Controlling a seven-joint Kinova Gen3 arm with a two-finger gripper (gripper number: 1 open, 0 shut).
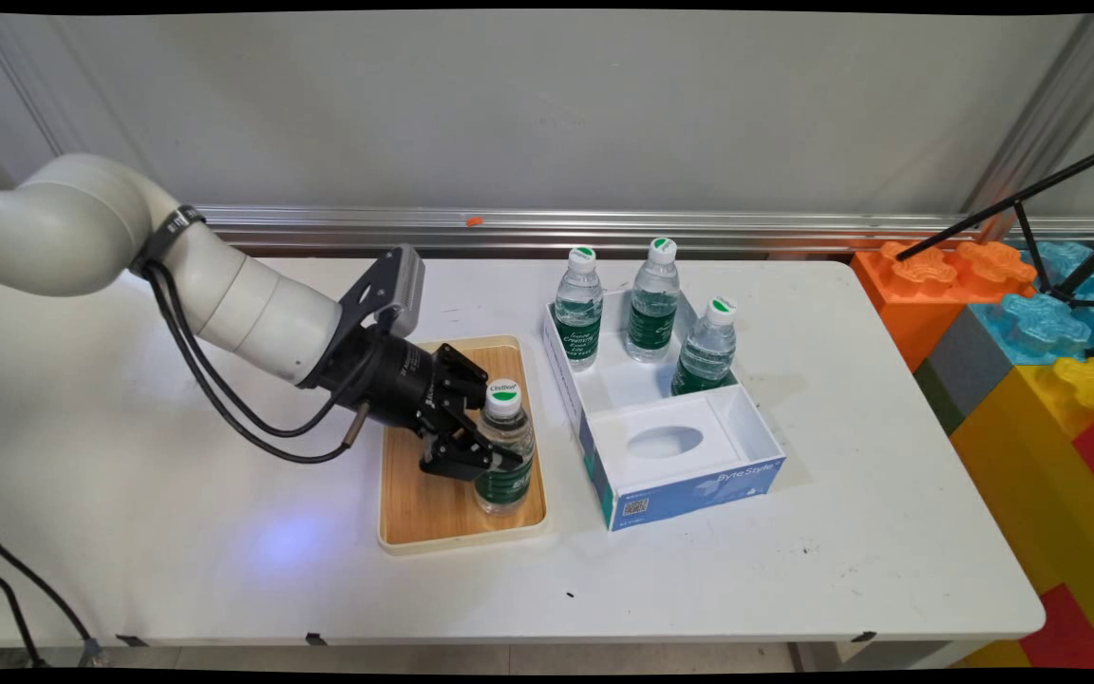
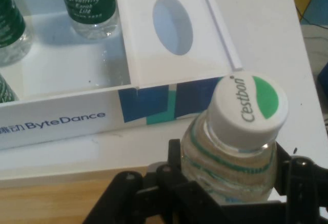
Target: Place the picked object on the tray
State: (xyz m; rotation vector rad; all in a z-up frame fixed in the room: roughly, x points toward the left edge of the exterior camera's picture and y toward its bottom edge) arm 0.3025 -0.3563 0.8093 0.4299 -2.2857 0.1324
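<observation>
I've got the gripper [image 1: 482, 454] clamped on 1 water bottle [image 1: 505, 446] standing on the wooden tray [image 1: 433, 518], w/ 3 more bottles [image 1: 653, 299] upright in the box [image 1: 689, 489] beside it on the surface [image 1: 794, 570].

Four water bottles [image 1: 505, 446], one wooden tray [image 1: 433, 503], one white box [image 1: 680, 456], one table [image 1: 794, 570]

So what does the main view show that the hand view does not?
Only the main view shows the whole wooden tray, all three bottles in the box with their caps, and the coloured blocks.

Only the hand view shows the "ByteDance" lettering on the box wall.

Both show the claw shut on the bottle, its white-and-green cap, and the oval cutout.
</observation>
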